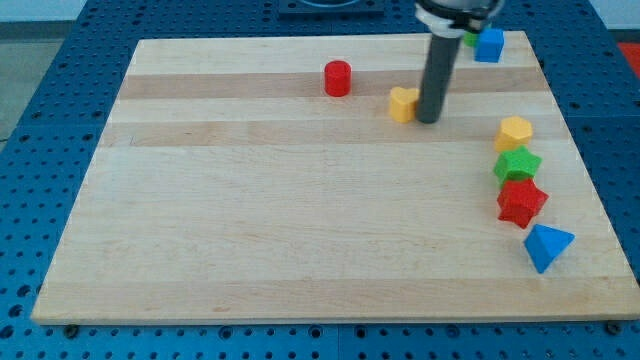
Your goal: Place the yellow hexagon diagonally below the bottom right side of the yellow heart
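Camera view, left to right: red cylinder (338, 78) well off to the tip's left; yellow heart (403, 103) just left of it, touching or nearly so; my tip (428, 119), a bare rod end holding nothing. Farther right and lower, yellow hexagon (515, 132), heading a column with green star (517, 165) close beneath. Best to draw away rightward without nudging the heart, circle round to the hexagon's far right side, then push leftward in short strokes, stopping lower-right of the heart and keeping clear of the green star.
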